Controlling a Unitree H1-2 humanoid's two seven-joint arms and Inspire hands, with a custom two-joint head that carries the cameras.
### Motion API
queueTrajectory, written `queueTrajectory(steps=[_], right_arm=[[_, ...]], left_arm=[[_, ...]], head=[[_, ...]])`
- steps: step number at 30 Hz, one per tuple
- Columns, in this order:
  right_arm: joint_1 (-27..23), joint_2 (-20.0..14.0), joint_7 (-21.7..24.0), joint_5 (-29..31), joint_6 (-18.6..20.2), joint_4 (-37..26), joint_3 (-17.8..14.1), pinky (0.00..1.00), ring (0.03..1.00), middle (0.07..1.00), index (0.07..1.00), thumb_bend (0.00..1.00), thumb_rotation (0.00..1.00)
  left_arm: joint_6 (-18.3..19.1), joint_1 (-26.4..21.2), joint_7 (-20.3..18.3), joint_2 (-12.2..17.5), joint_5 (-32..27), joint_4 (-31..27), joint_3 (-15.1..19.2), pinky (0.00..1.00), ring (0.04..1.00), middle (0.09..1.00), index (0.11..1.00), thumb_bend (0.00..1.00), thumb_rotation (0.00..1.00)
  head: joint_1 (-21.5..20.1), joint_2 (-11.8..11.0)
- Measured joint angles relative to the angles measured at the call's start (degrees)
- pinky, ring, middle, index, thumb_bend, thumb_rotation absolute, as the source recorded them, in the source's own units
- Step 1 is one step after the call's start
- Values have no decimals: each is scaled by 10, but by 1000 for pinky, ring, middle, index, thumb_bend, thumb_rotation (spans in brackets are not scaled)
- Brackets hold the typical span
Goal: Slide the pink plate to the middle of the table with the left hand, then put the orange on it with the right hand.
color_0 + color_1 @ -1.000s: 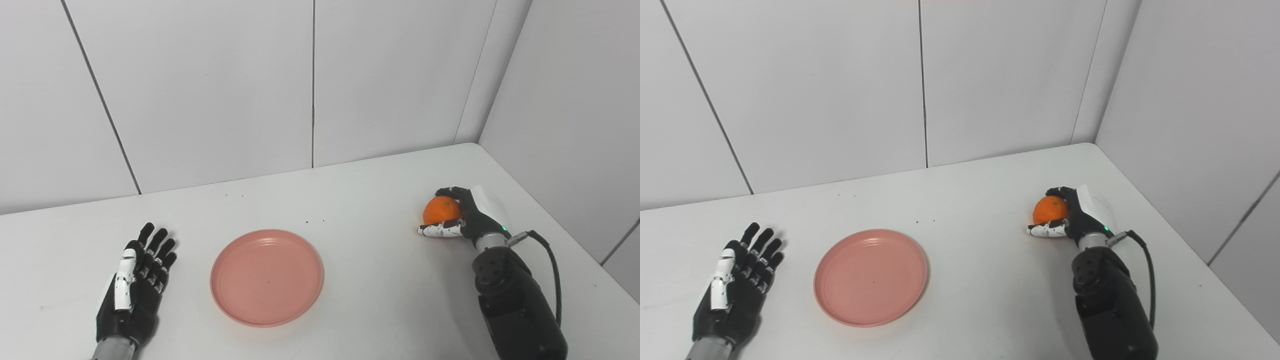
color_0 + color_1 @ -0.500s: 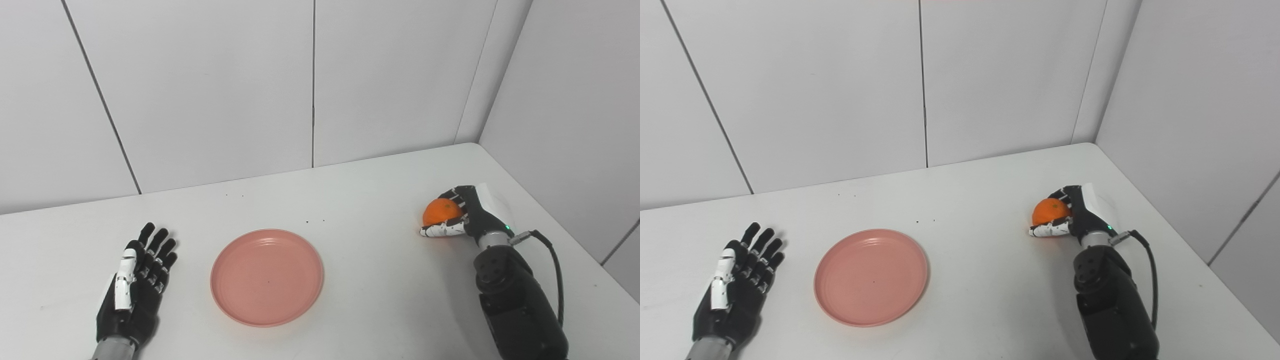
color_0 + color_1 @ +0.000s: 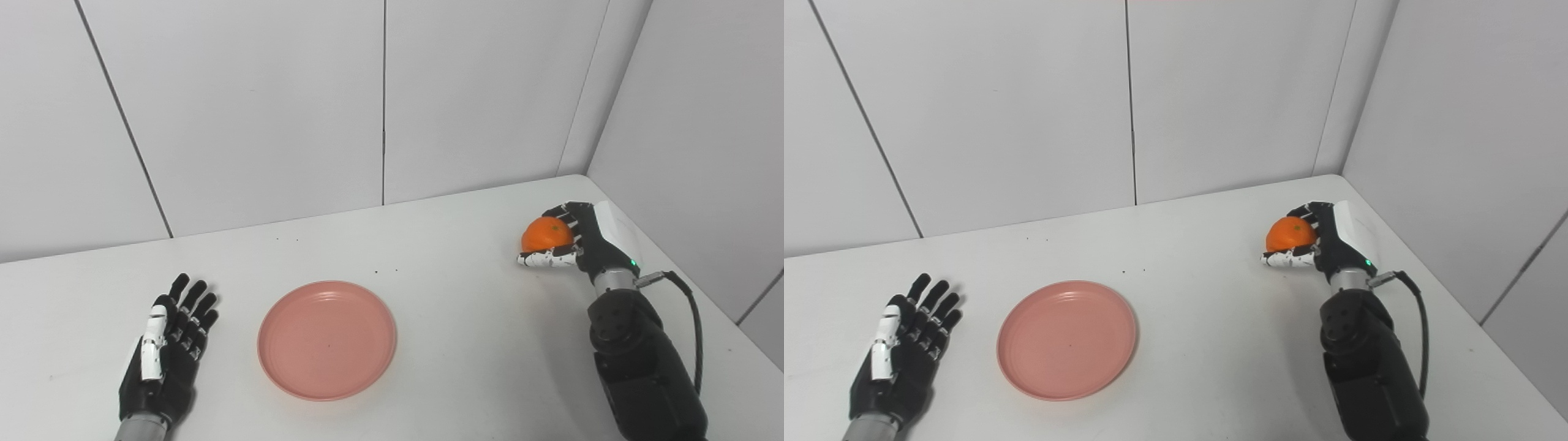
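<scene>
1. The round, bright orange fruit (image 3: pixel 546 233) sits in the grasp of the black-and-white right hand (image 3: pixel 572 242), near the right far corner of the white counter (image 3: pixel 465 343). Dark fingers (image 3: pixel 566 211) curl over its far side and the white thumb lies under its near side. It looks lifted clear of the counter, though the gap beneath is hard to confirm.
2. The shallow, round pink plastic plate (image 3: pixel 327 339) lies flat and empty near the middle of the counter, well apart from the orange.
3. The black left hand (image 3: pixel 164 355) rests on its side on the counter, beside the plate's left edge but not touching it, its fingers spread and holding nothing.
4. Judged from this layout, the sliding step looks done and the second step is in hand: the orange is gripped and the carry to the plate lies ahead.
5. The next move calls for swinging the right arm leftward and toward the robot, keeping the grip firm on the round fruit, then lowering over the plate's centre before the fingers open, so the orange does not roll over the low rim.
</scene>
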Motion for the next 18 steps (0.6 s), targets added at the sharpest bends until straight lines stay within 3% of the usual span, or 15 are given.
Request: queueTrajectory(steps=[8,16,18], right_arm=[[-11,4,23,2,1,-44,26,408,474,521,488,506,132],[-39,25,49,-3,1,-77,70,410,469,508,488,508,137],[-48,38,62,-11,1,-82,79,414,470,510,489,508,137]], left_arm=[[-2,0,-1,-2,0,1,-4,998,961,968,962,343,1000],[-15,2,2,-11,19,2,-12,924,915,927,923,350,1000],[-22,4,7,-16,29,1,-15,918,910,922,921,353,1000]], head=[[22,0],[56,4],[90,8]])
